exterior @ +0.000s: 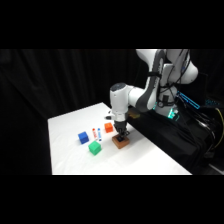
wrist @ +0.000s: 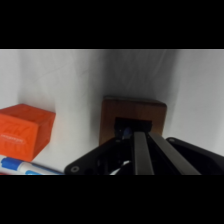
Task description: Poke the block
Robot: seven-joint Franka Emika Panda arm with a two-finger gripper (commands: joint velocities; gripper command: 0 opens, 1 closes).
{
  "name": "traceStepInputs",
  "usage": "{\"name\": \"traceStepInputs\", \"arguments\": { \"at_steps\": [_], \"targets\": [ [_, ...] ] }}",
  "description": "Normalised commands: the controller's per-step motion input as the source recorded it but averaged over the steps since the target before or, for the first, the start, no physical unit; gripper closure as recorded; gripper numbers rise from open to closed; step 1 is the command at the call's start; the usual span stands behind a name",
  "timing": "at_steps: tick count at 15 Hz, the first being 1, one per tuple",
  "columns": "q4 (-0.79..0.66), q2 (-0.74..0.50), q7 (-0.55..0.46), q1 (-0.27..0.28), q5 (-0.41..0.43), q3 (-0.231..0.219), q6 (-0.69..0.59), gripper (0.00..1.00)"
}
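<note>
The block (exterior: pixel 120 142) is brown, flat and square, and it lies on the white table (exterior: pixel 70 160) right of the middle. My gripper (exterior: pixel 121 135) comes straight down onto its top. In the wrist view the block (wrist: pixel 112 116) fills the centre, with a dark square mark on top. My gripper (wrist: pixel 141 135) has its two fingers pressed together, shut, with the tips at that mark. Nothing is held between them.
An orange cube (exterior: pixel 108 128) (wrist: pixel 22 131) sits just left of the block. A blue-and-white marker (exterior: pixel 96 133) (wrist: pixel 27 166), a blue cube (exterior: pixel 83 137) and a green cube (exterior: pixel 94 148) lie further left. The arm's base and a dark cabinet (exterior: pixel 175 135) stand at the right.
</note>
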Motion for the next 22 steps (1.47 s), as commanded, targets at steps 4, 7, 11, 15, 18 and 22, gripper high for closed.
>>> {"name": "traceStepInputs", "arguments": {
  "at_steps": [4, 7, 11, 15, 18, 22],
  "targets": [
    [-0.08, -0.16, 0.01, 0.029, -0.015, 0.019, -0.05, 1.0],
    [-0.12, -0.4, 0.02, 0.028, -0.026, 0.008, -0.31, 1.0],
    [-0.08, -0.54, -0.01, -0.003, -0.018, -0.01, -0.47, 0.97],
    [0.04, -0.45, -0.05, -0.024, -0.031, -0.041, -0.47, 0.62],
    [0.13, -0.3, -0.05, -0.035, -0.057, -0.049, -0.42, 0.38],
    [0.16, -0.23, -0.01, -0.021, -0.045, -0.019, -0.4, 0.05]
  ]
}}
